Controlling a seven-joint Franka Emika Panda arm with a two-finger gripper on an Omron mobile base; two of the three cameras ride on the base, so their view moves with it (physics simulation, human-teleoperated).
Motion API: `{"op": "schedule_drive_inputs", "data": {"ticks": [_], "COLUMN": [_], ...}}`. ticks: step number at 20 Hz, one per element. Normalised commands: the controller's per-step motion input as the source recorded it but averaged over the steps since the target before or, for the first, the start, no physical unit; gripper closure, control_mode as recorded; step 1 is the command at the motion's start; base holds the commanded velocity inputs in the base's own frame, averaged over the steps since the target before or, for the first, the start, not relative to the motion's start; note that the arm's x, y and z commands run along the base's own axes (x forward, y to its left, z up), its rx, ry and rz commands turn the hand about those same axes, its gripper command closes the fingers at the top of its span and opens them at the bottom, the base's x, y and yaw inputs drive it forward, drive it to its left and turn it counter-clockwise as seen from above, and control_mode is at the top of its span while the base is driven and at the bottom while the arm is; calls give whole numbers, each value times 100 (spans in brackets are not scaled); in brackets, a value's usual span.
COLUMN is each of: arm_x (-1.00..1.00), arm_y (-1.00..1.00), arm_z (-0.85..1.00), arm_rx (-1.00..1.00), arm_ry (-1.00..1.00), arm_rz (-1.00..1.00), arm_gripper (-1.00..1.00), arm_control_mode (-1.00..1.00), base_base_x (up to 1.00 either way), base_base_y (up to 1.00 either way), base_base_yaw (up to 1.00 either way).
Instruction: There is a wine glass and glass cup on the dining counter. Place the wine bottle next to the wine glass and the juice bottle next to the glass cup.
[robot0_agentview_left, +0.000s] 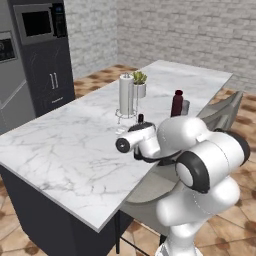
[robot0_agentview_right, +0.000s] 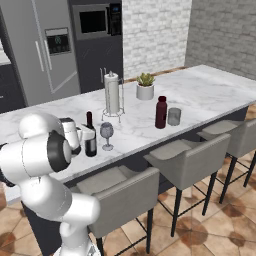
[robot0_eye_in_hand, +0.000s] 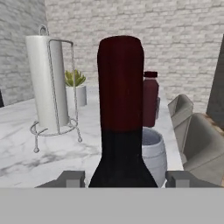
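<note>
So the wine bottle (robot0_agentview_right: 90, 135) is standing upright on the tabletop (robot0_agentview_right: 210, 95), just beside the wine glass (robot0_agentview_right: 106, 134), which is about where the task wants it. The gripper (robot0_eye_in_hand: 122, 177) sits low around the bottle's shoulder, and the fingers (robot0_eye_in_hand: 70, 178) are seen on either side of the dark glass, open around it, with a gap on each side in the hand view. The grip is probably kept open so the bottle can be left without tipping into the glass.

The juice bottle (robot0_agentview_right: 160, 112) is parked further along the tabletop, just beside the glass cup (robot0_agentview_right: 174, 116), so that pairing looks done already. A paper-towel roll (robot0_agentview_right: 113, 93) and a potted plant (robot0_agentview_right: 145, 86) are left behind, well apart from both pairs, so nothing is crowded. Backing away cleanly is likely all that's needed.
</note>
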Motion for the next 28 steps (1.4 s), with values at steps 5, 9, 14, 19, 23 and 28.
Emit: {"op": "schedule_drive_inputs", "data": {"ticks": [5, 9, 14, 19, 23, 28], "arm_x": [19, 16, 12, 9, 1, -6], "arm_y": [0, 0, 0, 0, 0, -5], "arm_z": [-14, -23, -36, -37, -36, -37], "arm_rx": [0, 0, 1, 1, 3, 3], "arm_ry": [0, -2, -4, -7, -7, -5], "arm_rz": [-1, -1, 0, 0, 0, -2], "arm_gripper": [100, 100, 100, 100, 100, 100], "arm_control_mode": [-100, -100, -100, -100, -100, -100], "base_base_x": [0, 0, 0, 0, 0, 0], "base_base_y": [0, 0, 0, 0, 0, 0], "base_base_yaw": [0, 0, 0, 0, 0, 0]}}
